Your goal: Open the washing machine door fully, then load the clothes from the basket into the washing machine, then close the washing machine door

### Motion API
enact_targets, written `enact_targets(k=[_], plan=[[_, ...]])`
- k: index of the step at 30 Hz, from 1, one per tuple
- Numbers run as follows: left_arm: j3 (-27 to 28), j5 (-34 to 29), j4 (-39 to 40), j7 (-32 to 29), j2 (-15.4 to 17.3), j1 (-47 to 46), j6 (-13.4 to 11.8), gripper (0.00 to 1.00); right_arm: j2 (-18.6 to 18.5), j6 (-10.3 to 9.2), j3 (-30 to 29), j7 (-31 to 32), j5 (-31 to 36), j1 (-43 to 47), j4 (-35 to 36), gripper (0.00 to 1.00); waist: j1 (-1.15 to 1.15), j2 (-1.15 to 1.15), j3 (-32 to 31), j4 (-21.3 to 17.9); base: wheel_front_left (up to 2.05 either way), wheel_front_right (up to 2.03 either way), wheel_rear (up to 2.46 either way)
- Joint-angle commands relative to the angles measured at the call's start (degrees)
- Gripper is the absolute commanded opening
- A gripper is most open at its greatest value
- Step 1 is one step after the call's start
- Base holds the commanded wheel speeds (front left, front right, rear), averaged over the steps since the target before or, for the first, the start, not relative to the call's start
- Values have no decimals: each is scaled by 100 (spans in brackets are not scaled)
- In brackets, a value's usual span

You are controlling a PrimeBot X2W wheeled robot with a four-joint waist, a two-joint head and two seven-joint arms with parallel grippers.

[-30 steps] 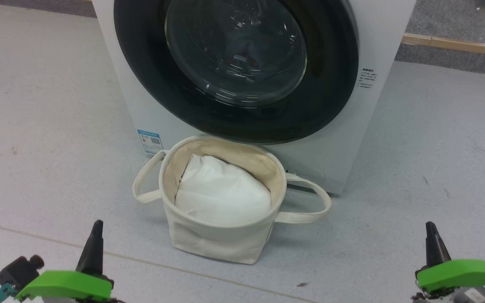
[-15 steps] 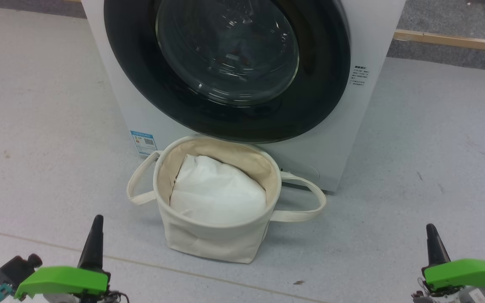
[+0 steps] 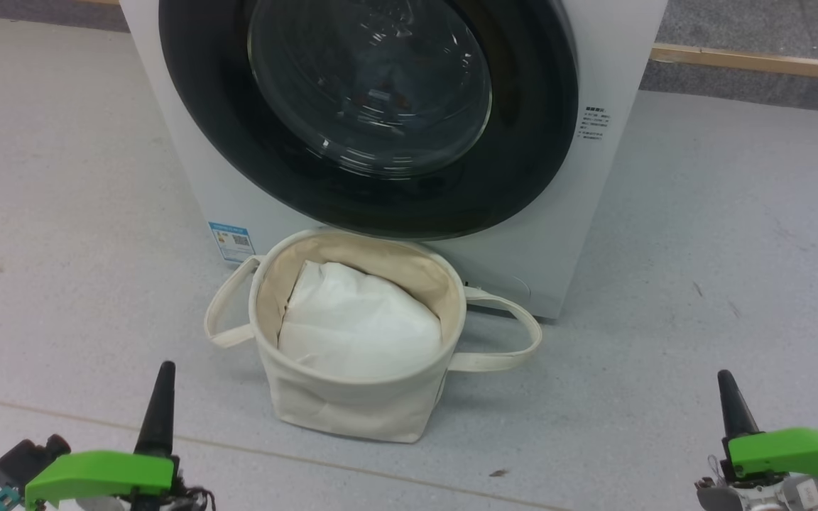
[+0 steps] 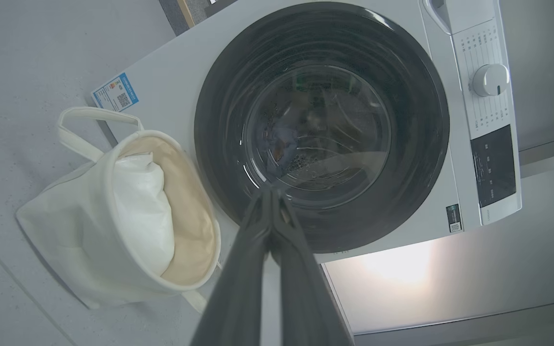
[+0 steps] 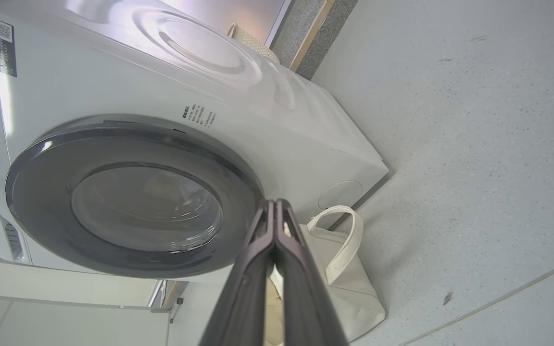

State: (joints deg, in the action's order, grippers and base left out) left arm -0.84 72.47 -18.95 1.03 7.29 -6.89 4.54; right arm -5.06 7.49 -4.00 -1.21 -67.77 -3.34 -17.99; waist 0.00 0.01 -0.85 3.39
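The white washing machine (image 3: 615,184) stands ahead with its round black-rimmed door (image 3: 537,142) flat against the front, closed. Through the glass no clothes can be made out, only reflections. On the floor before the machine sits the cream basket (image 3: 352,408), holding the white clothes (image 3: 359,330). My left gripper (image 3: 160,383) is low at the left, shut and empty. My right gripper (image 3: 732,401) is low at the right, shut and empty too. Both are well short of the basket. In the wrist views each pair of fingers (image 4: 270,202) (image 5: 274,211) is pressed together.
Grey floor (image 3: 61,213) spreads to both sides of the machine. A wooden strip (image 3: 757,64) runs along the far right. A blue sticker (image 3: 229,241) marks the machine's lower left, and the control dial (image 4: 491,79) and panel show in the left wrist view.
The whole head view has shifted, so machine and basket sit slightly further left and up the picture. Both grippers stay shut in their corners.
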Motion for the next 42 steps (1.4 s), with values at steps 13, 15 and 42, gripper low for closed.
enact_targets(k=[13,15,42], plan=[[368,672,440,-253,-101,-74,-29,0,30,1,-21,237,-853,-308,240,0,0,-1,23,-109,0,0,0],[393,761,473,-286,-123,-63,-35,0,37,1,-30,268,-967,-315,245,0,0,-1,26,-124,0,0,0],[718,1917,896,-713,-415,86,-111,0,114,0,-135,660,-2463,-396,307,0,0,-1,68,-331,0,0,0]])
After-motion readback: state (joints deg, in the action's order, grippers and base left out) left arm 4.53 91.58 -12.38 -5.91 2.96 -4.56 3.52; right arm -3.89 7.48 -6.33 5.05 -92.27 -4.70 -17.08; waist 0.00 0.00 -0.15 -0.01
